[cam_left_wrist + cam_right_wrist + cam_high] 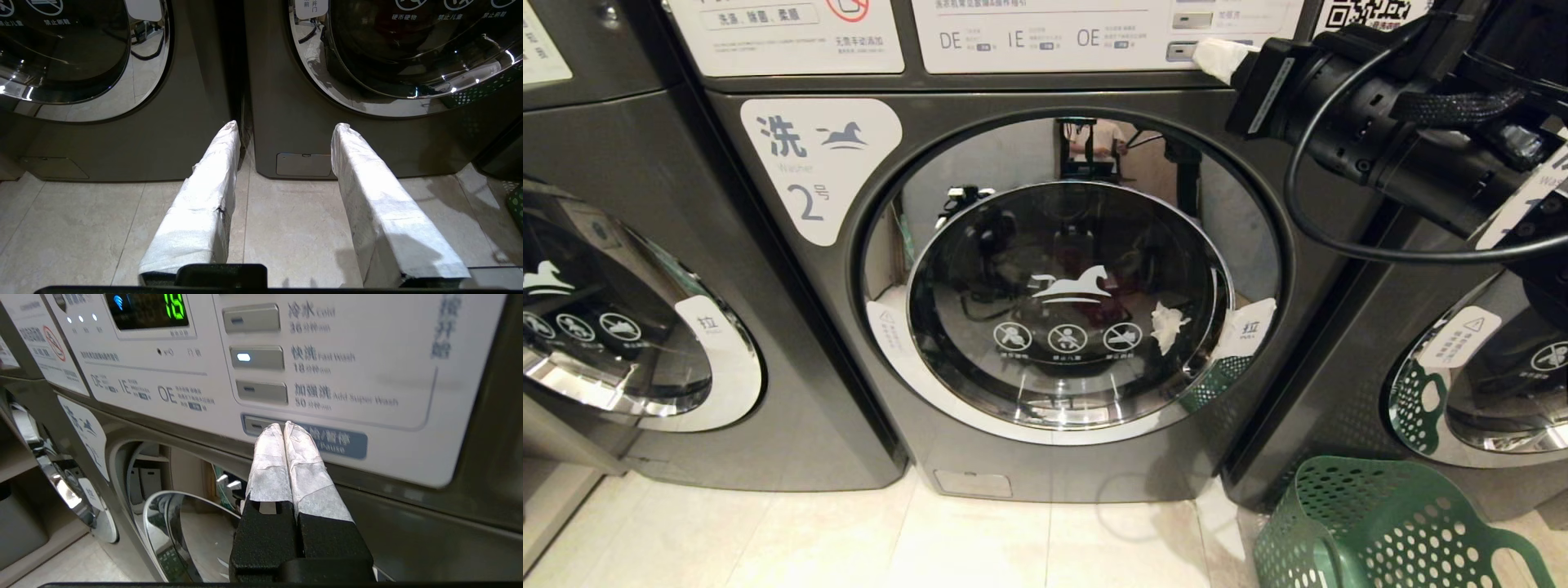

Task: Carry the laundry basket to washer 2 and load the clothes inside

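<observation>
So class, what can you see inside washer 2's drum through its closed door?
Through washer 2's door glass, mostly dark reflections and a faint reddish patch show; whether the clothes are inside cannot be told.

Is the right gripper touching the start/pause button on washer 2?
Touching. In the right wrist view the shut tips of the right gripper sit on the start/pause button of washer 2, with no gap visible.

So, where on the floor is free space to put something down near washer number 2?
Bare tile lies before washer 2, from the left neighbour washer across to the laundry basket. The left hand hovers open over that floor. It is crowded lower right, where the basket stands against the right washer.
</observation>
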Controlling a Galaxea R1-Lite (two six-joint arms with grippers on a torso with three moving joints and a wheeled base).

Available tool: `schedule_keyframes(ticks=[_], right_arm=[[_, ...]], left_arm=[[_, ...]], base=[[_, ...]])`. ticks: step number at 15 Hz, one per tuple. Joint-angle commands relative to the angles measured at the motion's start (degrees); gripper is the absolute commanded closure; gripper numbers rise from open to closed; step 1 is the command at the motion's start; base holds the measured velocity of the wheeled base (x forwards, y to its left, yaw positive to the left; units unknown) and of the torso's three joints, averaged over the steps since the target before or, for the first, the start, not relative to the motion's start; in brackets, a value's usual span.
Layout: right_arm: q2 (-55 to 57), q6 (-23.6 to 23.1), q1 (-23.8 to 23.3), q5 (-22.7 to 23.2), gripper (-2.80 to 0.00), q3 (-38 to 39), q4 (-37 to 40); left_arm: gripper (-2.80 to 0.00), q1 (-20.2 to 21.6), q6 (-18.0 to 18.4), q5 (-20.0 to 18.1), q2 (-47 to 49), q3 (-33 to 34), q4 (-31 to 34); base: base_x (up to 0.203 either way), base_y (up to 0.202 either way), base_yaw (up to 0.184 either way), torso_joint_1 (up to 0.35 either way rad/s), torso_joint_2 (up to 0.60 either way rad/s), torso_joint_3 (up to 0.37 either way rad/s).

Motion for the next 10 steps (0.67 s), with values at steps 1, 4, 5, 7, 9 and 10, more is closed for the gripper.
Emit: schedule_keyframes(ticks=[1, 4, 5, 7, 9, 10], right_arm=[[-0.87, -0.05, 0.23, 0.34, 0.00, 2.06, 0.12], [-2.07, 0.11, 0.81, 0.50, 0.00, 4.29, -0.06], [-2.17, 0.11, 0.98, 0.50, 0.00, 4.08, -0.06], [-3.10, 0.11, 1.80, 0.50, 0.00, 4.10, 0.02], [-3.77, -0.01, 2.37, 0.23, 0.00, 4.51, 0.10], [-4.48, -0.08, 2.33, 0.11, 0.00, 5.34, 0.38]], left_arm=[[0.00, 0.02, 0.01, -0.01, -0.11, 0.44, -0.02], [0.00, 0.02, 0.01, -0.01, -0.11, 0.44, -0.02], [0.00, 0.02, 0.01, -0.01, -0.11, 0.44, -0.02], [0.00, 0.02, 0.01, -0.01, -0.11, 0.44, -0.02], [0.00, 0.02, 0.01, -0.01, -0.11, 0.44, -0.02], [0.00, 0.02, 0.01, -0.01, -0.11, 0.44, -0.02]], base=[[0.000, 0.000, 0.000, 0.000, 0.00, 0.000], [0.000, 0.000, 0.000, 0.000, 0.00, 0.000], [0.000, 0.000, 0.000, 0.000, 0.00, 0.000], [0.000, 0.000, 0.000, 0.000, 0.00, 0.000], [0.000, 0.000, 0.000, 0.000, 0.00, 0.000], [0.000, 0.000, 0.000, 0.000, 0.00, 0.000]])
